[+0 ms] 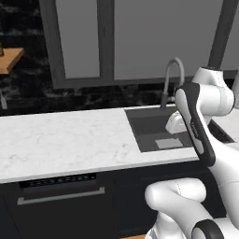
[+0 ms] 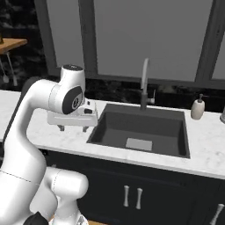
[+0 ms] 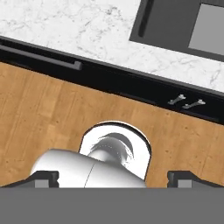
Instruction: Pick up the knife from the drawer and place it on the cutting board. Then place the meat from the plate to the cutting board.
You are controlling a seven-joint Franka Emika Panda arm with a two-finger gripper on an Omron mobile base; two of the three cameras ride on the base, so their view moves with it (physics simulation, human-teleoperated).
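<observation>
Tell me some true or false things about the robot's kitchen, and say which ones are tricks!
1. The gripper is open and holds nothing. True.
2. The sink is full of dirty dishes. False: its dark basin holds just one flat grey piece at the bottom.
3. A soap bottle stands on the counter beside the sink. True.
4. The faucet is bright red. False: it is grey metal.
5. The floor in the hand view is wooden. True.
</observation>
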